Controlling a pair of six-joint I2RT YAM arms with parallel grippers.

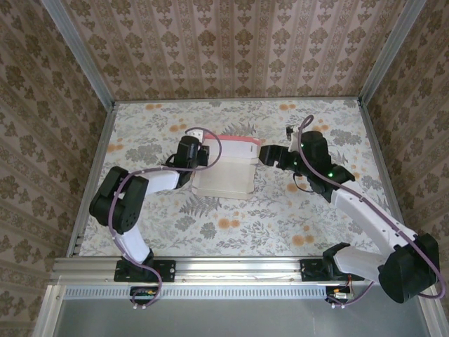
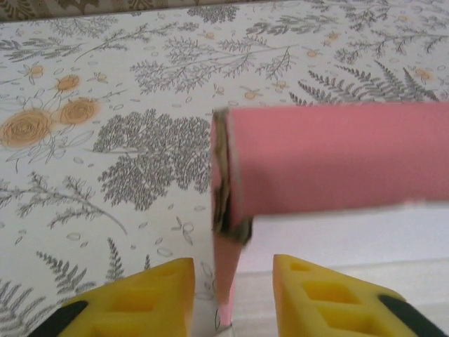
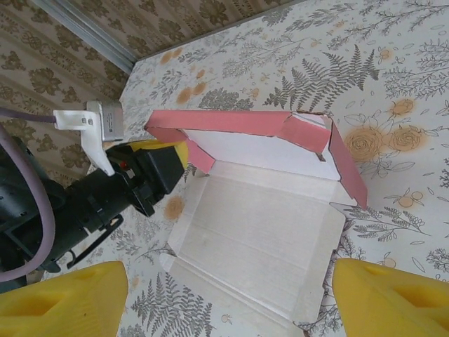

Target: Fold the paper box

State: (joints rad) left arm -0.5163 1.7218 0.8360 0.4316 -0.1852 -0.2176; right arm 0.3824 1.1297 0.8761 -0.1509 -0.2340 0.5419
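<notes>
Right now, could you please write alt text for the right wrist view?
A half-folded paper box lies pale side up on the floral table, pink wall raised. The left gripper straddles one flap; the right gripper hangs open.

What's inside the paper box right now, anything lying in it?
Nothing lies in the paper box: its pale inner panel is bare. The far edge beneath the leaning pink flap is partly covered, so unknown there.

No writing, label or number can be read on anything.
</notes>
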